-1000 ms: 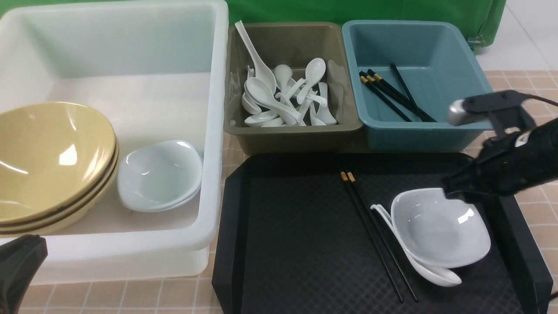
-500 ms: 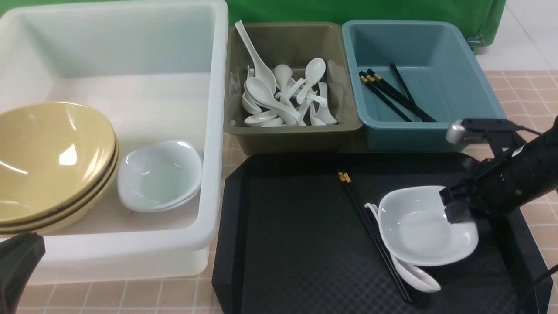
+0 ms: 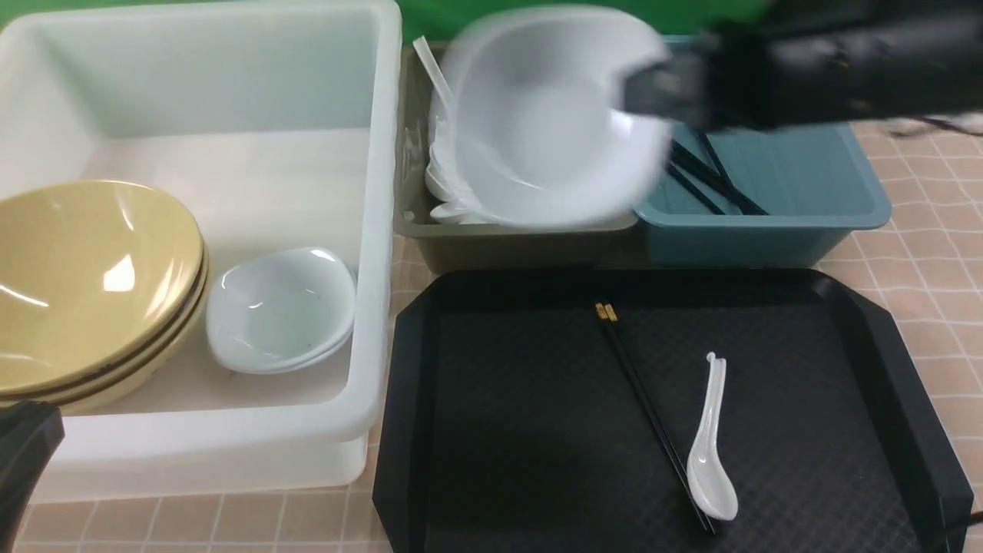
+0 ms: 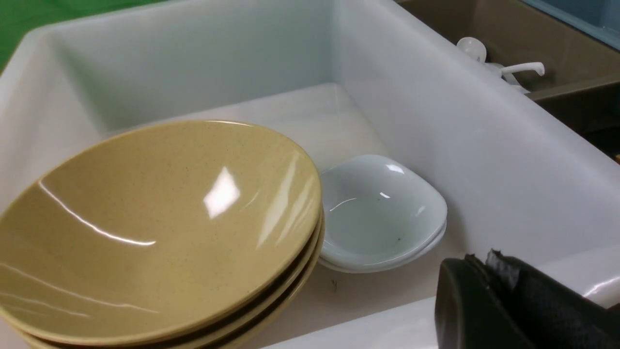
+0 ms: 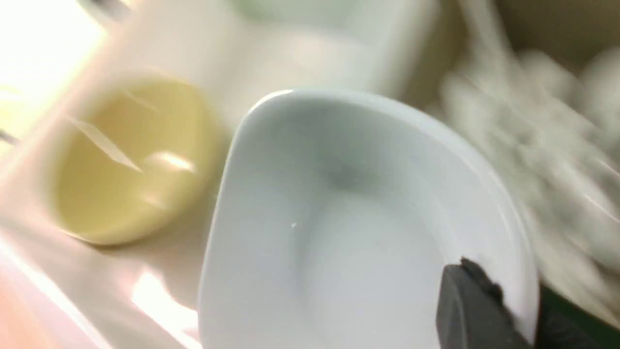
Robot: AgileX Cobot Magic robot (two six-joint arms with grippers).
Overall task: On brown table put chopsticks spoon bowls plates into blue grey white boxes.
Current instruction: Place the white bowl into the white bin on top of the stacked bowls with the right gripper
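The right arm (image 3: 829, 69), blurred by motion, reaches in from the right across the far side of the scene. The right gripper (image 3: 643, 91) is clamped on the rim of a small white plate (image 3: 545, 115); the right wrist view shows one dark finger (image 5: 472, 305) lying over that rim. The plate is glossy, shallow and rounded-square. It hangs clear of every surface above the olive-grey bin (image 3: 522, 240), tilted with its hollow toward the front camera, and hides most of the white spoons (image 3: 441, 188) in that bin. The left gripper (image 3: 27, 449) sits low at the near left, just outside the white tub (image 3: 378, 230), fingers pressed together on nothing. Inside the tub, a stack of tan-yellow bowls (image 3: 84, 276) with dark rim lines stands just beside two nested white dishes (image 3: 280, 307). The teal-blue bin (image 3: 768, 226) holds black chopsticks (image 3: 718, 184), partly screened by the arm. On the black tray (image 3: 522, 430) a gold-tipped chopstick pair (image 3: 645, 399) and a white ceramic spoon (image 3: 710, 445) lie side by side. The brown table (image 3: 937, 253) carries the bins and tray.
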